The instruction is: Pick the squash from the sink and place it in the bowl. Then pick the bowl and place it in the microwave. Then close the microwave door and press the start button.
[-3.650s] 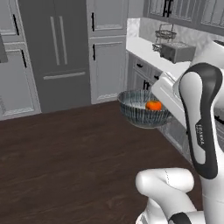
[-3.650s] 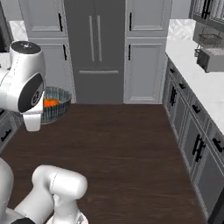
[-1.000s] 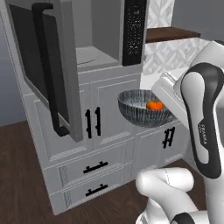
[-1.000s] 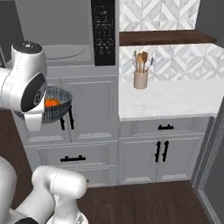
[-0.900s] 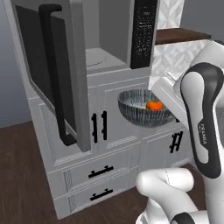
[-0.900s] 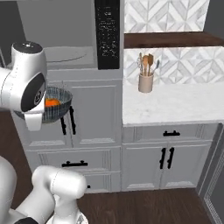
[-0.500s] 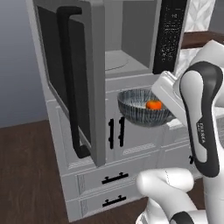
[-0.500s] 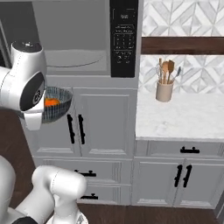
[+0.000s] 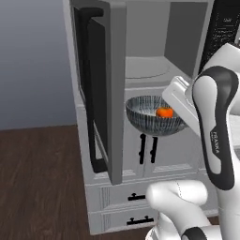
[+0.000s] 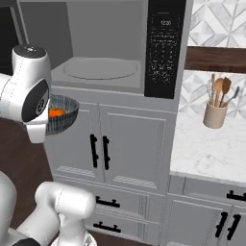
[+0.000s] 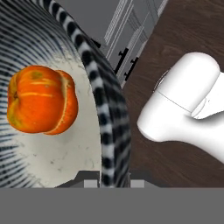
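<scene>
A: Views shifted wholesale vs half a second ago, so that's the base driving in, not things moving. The large grey built-in microwave (image 10: 103, 48) now sits much closer; its open cavity with the pale round turntable (image 10: 98, 68) is straight ahead.

B: Door?

A: The wide grey-framed microwave door with dark glass and long black bar handle (image 9: 96, 89) is swung fully open, seen at an angle on the left of the left base view. The path into the cavity looks free.

B: Load?

A: The wide shallow dark grey ribbed bowl with pale speckled inside (image 9: 152, 117) is held up in front of the white cabinet doors (image 10: 115, 144), rim about level with the cavity floor but outside it. The small round orange squash (image 11: 41, 105) rests inside it, off centre.

B: Fingers?

A: The gripper (image 11: 107, 183) is narrow, pinching the bowl's rim; the striped wall runs down between the tips in the hand view.

B: So the squash step is done?

A: I'd say so. Next: lift slightly and push the bowl in.

B: Any text?

A: The arm link carries vertical lettering, looks like "FRANKA" (image 9: 214, 143). The black keypad panel (image 10: 163, 48) has a clock display, roughly "12:00"; the key labels are too small to read.
</scene>
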